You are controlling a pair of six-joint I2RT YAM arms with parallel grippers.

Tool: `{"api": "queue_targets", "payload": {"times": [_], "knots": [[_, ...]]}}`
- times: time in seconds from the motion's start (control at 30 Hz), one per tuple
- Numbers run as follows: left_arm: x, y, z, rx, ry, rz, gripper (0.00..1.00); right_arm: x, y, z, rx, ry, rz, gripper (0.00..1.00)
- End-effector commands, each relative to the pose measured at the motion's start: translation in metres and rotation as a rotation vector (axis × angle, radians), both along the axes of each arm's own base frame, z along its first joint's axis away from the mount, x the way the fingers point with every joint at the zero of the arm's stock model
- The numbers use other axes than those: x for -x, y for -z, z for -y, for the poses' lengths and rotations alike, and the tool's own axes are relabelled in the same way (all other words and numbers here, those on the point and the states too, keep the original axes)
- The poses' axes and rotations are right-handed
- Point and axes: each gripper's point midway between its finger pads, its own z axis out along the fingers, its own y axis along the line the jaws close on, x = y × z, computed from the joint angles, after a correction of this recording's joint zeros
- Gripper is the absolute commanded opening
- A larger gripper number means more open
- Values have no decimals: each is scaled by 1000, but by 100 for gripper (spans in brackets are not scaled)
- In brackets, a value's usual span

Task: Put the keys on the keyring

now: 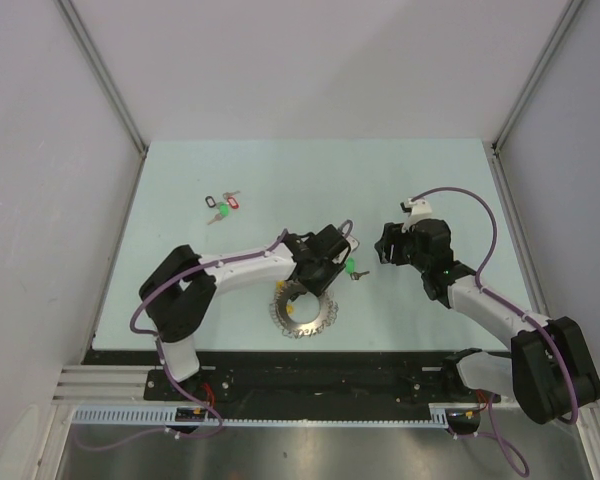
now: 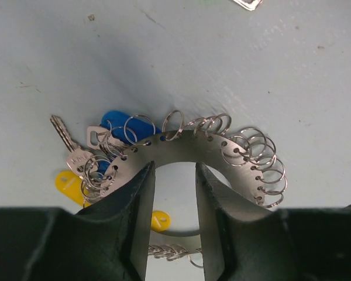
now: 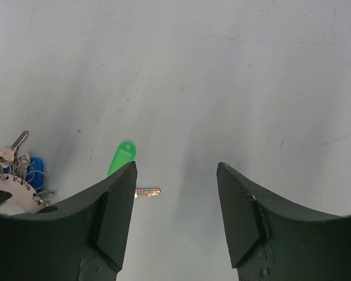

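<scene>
The keyring (image 1: 305, 312) is a flat grey ring edged with many small wire loops, also in the left wrist view (image 2: 234, 153). A silver key (image 2: 69, 147) and a blue tag (image 2: 118, 122) lie among the loops at its left edge. My left gripper (image 1: 315, 274) hovers over the ring's hole (image 2: 174, 167), open with a narrow gap and empty. The green-tagged key (image 1: 352, 267) lies on the table right of the ring; its tag (image 3: 121, 157) and blade (image 3: 147, 191) show beside my open, empty right gripper (image 3: 175, 167), which is right of it (image 1: 388, 248).
A bunch of keys with black, red and green tags (image 1: 223, 207) lies at the back left. Two yellow tags (image 2: 67, 182) hang on the ring. The pale green table (image 1: 280, 170) is walled on three sides.
</scene>
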Motion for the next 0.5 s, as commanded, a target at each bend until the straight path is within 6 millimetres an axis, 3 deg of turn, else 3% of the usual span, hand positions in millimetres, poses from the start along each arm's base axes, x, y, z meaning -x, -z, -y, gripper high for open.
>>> {"api": "queue_targets", "payload": {"times": [0.0,0.47], "knots": [[-16,-10,8,-20,53,63,38,-8,-12,1,5,-2,65,62],[-18,1,32,50,68,35,35,-8,-8,0,8,-10,54,62]]}}
